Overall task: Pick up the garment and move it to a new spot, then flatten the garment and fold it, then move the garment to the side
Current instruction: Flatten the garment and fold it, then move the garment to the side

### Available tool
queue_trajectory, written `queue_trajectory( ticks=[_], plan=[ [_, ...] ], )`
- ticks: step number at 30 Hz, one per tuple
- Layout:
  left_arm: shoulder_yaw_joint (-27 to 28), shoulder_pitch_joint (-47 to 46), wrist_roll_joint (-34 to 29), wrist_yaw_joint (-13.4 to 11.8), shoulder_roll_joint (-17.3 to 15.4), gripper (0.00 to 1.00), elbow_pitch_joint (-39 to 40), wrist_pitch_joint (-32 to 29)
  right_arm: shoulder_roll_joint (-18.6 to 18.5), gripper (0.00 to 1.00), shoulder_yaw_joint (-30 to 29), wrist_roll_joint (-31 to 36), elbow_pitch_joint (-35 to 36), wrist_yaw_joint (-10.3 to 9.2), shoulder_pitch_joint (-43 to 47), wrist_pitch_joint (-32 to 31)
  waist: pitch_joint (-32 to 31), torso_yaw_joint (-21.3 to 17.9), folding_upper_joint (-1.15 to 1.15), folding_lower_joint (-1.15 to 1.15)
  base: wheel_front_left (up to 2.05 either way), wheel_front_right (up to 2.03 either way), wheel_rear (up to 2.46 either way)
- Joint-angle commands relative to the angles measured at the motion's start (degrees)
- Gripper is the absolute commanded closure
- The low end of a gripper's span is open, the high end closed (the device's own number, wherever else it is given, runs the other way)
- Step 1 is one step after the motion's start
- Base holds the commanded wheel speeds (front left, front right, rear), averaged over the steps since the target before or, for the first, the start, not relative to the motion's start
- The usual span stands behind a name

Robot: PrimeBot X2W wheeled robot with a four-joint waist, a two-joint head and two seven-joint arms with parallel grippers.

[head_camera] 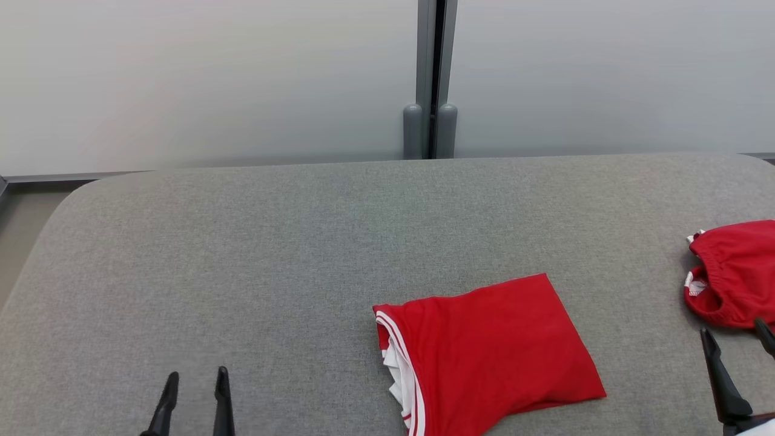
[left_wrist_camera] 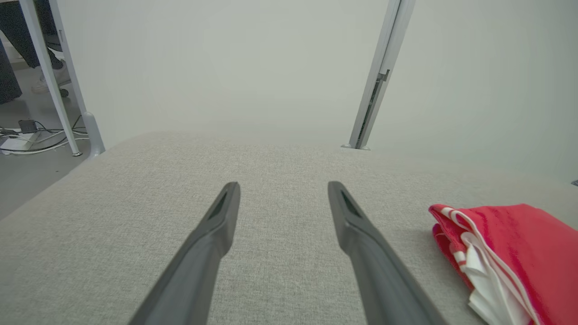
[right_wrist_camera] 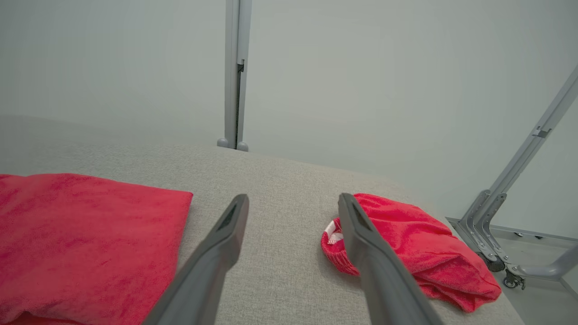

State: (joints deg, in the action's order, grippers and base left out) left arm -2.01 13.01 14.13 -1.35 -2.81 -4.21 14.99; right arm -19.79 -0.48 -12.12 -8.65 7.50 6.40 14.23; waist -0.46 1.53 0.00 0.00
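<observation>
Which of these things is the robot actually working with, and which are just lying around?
Job: folded red shirt; red shorts (which one is current, I cannot tell); open left gripper; open right gripper; grey padded table.
Just there: partition post; floor cables; metal frame.

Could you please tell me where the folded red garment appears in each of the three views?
Head view: folded red garment, lower centre-right on the grey pad.
Left wrist view: folded red garment at the lower right edge, white lining showing.
Right wrist view: folded red garment at the lower left.
Shared landmark: the grey post behind the pad.
</observation>
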Motion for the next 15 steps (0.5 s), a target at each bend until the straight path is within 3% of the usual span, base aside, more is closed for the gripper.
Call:
queue_trajectory(
  ticks=[1, 7, 15],
  plan=[
    [-0.03, 0.4, -0.54, 0.42, -0.21, 0.0, -0.16, 0.24, 0.42, 0.0, -0.7, -0.12, -0.63, -0.02, 0.19, 0.49, -0.26, 0.2, 0.0, 0.0, 0.0, 0.0, 0.0],
    [-0.07, 0.35, -2.94, 2.46, -0.21, 0.0, -1.55, 0.24, 4.77, 0.0, -3.99, 1.13, -2.56, -0.02, 0.12, 1.04, -0.63, 0.54, 0.0, 0.0, 0.0, 0.0, 0.0],
    [0.0, 0.23, -2.65, 2.66, -0.21, 0.0, -1.78, 0.24, 7.07, 0.0, -3.27, 0.21, -1.73, -0.02, -0.97, 1.08, -0.3, 0.8, 0.0, 0.0, 0.0, 0.0, 0.0]
  ],
)
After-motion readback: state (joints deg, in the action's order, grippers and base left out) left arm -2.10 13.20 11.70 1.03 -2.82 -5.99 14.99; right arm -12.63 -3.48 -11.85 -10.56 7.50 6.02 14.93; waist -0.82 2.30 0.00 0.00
